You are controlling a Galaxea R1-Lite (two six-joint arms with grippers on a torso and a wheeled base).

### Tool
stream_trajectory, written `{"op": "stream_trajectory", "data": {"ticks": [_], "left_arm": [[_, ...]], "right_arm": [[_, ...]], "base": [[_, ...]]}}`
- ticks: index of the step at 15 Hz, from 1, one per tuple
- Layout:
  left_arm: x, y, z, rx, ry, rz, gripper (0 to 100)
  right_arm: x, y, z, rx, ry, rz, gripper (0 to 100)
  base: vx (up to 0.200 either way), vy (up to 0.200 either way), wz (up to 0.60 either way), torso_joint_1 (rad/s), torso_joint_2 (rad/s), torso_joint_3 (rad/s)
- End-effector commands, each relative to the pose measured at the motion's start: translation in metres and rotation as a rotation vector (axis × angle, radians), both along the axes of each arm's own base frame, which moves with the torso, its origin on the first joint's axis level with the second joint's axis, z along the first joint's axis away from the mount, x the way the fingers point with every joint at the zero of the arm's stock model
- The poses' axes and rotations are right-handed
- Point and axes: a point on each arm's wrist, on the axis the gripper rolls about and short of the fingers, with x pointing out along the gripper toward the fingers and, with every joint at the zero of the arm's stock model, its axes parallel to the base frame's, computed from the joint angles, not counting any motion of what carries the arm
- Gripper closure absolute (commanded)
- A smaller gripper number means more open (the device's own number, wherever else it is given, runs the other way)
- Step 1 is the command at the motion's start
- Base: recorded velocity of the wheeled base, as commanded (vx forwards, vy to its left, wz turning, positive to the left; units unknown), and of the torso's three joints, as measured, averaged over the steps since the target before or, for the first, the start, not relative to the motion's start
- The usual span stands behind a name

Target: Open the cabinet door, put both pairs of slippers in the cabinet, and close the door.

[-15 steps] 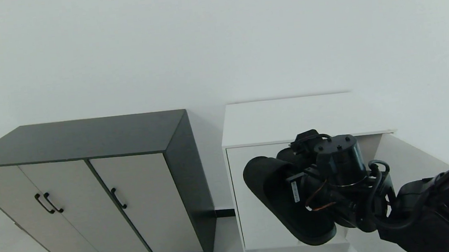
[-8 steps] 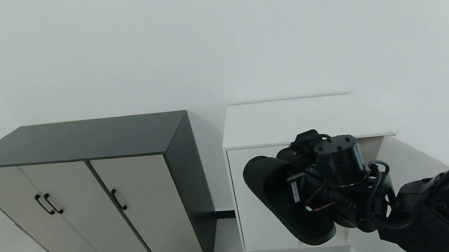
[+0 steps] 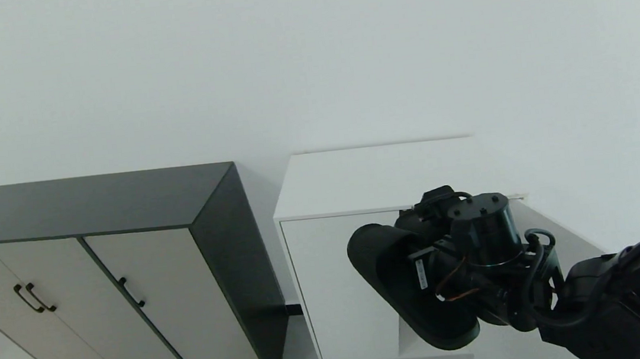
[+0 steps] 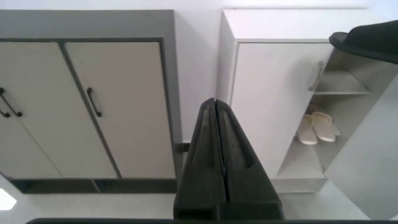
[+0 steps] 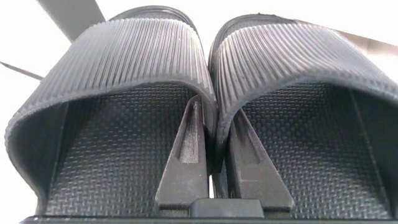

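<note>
Firmly, the right claw (image 5: 212, 134) pinches black slippers (image 3: 409, 289) before the white cabinet (image 3: 379, 176).

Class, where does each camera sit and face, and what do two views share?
Head view: on the head, facing forward and down at dark cabinet and white cabinet; right arm shows.
Left wrist view: left wrist, facing both cabinets; shut left gripper shows.
Right wrist view: right wrist, facing black slippers; right gripper clamps them.
Shared: head and left wrist views show both cabinets.
</note>
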Motion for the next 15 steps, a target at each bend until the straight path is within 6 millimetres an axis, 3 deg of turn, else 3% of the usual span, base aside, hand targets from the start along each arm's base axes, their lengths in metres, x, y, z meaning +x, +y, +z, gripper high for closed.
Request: {"op": "stream_trajectory", "data": {"ticks": [1, 8, 15], "left_arm": [[0.0001, 0.0000, 0.0000, 0.000, 0.001, 0.000, 100], [0.0001, 0.0000, 0.0000, 0.000, 0.001, -0.001, 100], [0.0001, 0.0000, 0.0000, 0.000, 0.001, -0.001, 100]], "right_arm": [[-0.0001, -0.0002, -0.0011, -0.001, 0.002, -0.001, 100], [0.0002, -0.0006, -0.0014, 0.005, -0.003, -0.002, 100], [0.0018, 0.0018, -0.0046, 0.032, -0.032, 0.003, 100]], "base": [[0.000, -0.200, 0.00, 0.002, 0.01, 0.007], [0.000, -0.200, 0.00, 0.003, 0.00, 0.002], [0.000, 0.000, 0.00, 0.000, 0.00, 0.000]]}}
